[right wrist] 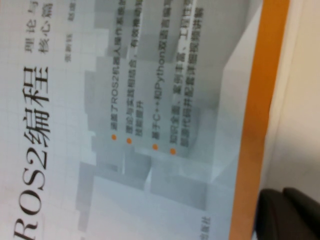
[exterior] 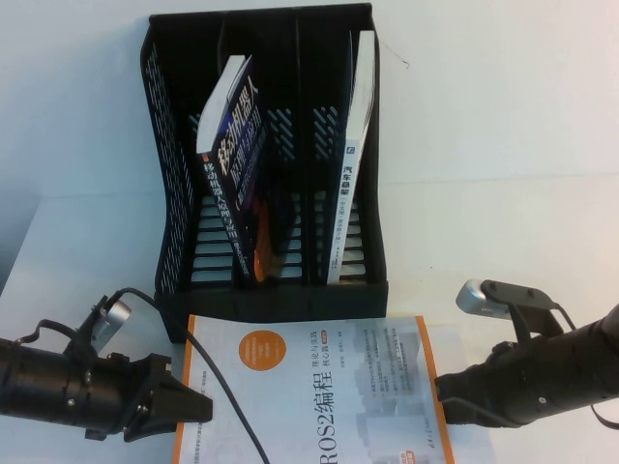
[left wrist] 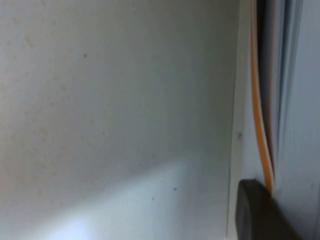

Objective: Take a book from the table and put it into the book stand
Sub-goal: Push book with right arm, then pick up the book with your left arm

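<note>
A pale book (exterior: 314,391) with an orange edge and "ROS2" printed on its cover lies flat on another pale book, just in front of the black book stand (exterior: 266,159). The stand sits at the far middle of the scene and already holds two books: a dark blue book (exterior: 232,155) leaning in the middle slot and a thin white book (exterior: 353,155) upright in the right slot.

The left end effector (exterior: 189,406) is low at the book's left edge, touching or nearly touching it; the left wrist view shows one dark fingertip (left wrist: 260,212) against the orange line of the cover, and it is clenched, most likely on the book's edge. The right end effector (exterior: 455,398) is at the book's right edge, and it is fully closed on nothing.

The book looks like a fairly thick paperback: moderately heavy, with a smooth, probably slippery cover that would bend if lifted by one corner. The safest hold is likely a pinch across the full page block at a long edge, deep enough that the cover alone is not taken, with the opposite side steadied.
</note>
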Tool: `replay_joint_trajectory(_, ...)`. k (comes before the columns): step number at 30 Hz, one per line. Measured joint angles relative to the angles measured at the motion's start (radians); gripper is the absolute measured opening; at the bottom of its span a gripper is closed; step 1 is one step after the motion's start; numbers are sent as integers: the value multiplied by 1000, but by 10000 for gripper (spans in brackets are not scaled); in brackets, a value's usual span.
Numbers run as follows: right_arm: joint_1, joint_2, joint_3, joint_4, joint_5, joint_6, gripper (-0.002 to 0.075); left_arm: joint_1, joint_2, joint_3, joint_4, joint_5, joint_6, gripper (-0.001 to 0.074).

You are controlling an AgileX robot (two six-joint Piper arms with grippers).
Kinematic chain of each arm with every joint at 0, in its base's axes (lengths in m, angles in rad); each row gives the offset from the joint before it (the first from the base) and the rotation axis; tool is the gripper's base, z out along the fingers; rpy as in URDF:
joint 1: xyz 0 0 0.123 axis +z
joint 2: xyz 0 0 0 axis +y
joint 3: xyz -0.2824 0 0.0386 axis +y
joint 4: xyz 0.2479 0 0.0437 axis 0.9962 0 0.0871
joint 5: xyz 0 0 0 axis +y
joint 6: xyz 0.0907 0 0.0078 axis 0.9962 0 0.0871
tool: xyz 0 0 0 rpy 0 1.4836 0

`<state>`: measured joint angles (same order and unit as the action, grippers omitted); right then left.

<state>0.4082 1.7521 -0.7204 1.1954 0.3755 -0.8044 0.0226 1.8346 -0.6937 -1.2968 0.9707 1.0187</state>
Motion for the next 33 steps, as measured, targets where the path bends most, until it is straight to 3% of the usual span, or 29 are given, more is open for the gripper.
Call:
replay_joint_trajectory(7, 0, -13, 0, 0, -43, 0, 1, 8, -2, 0, -5, 33, 10, 110)
replay_joint_trajectory(15, 10, -136, 0, -52, -46, 62, 0, 97, -2, 0, -28, 144, 6, 106)
replay_joint_trajectory(23, 16, -269, 0, -128, -34, 134, 0, 103, -5, 0, -16, 150, -1, 104)
replay_joint_trajectory(33, 16, -407, 0, -135, -26, 143, 0, 103, -205, 0, 96, 148, -80, 104)
